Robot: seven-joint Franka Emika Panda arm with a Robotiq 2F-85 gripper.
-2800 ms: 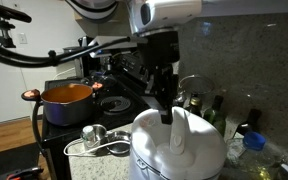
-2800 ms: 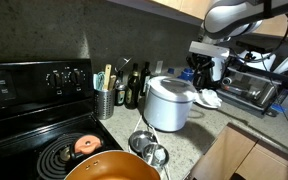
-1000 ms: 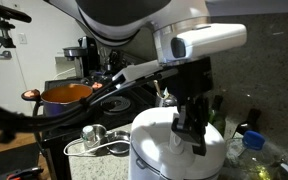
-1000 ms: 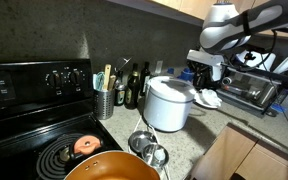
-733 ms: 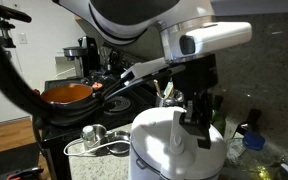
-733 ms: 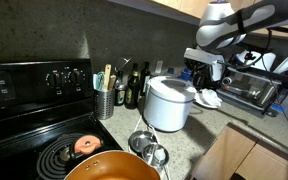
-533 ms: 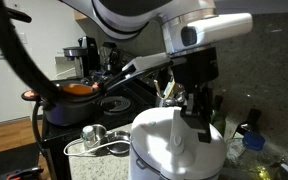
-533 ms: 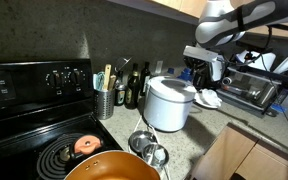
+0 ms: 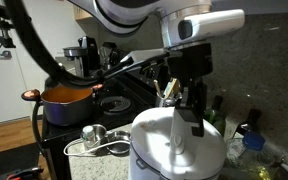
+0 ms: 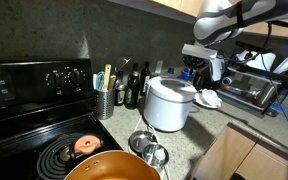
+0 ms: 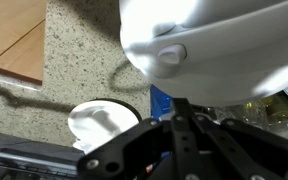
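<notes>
A white rice cooker [image 9: 179, 150] stands on the speckled counter, its lid shut; it also shows in an exterior view [image 10: 171, 101] and fills the top of the wrist view [image 11: 214, 40]. My gripper [image 9: 194, 122] hangs just above the cooker's lid, toward its far side. Its fingers are shut together with nothing between them. In the wrist view the gripper [image 11: 179, 106] comes in from the bottom, the tips meeting beside the cooker's wall. In an exterior view the gripper [image 10: 206, 68] hangs behind the cooker, dark against the appliances.
An orange pot [image 9: 67, 95] sits on the black stove [image 10: 34, 110]. Metal measuring cups [image 9: 96, 135] lie in front of the cooker. A utensil holder [image 10: 105, 100], bottles [image 10: 134, 90], a toaster oven [image 10: 249, 90] and a white dish [image 11: 104, 125] crowd the counter.
The gripper has come down a little over the cooker's lid and shifted slightly toward the wall, staying shut. The cooker has not moved.
</notes>
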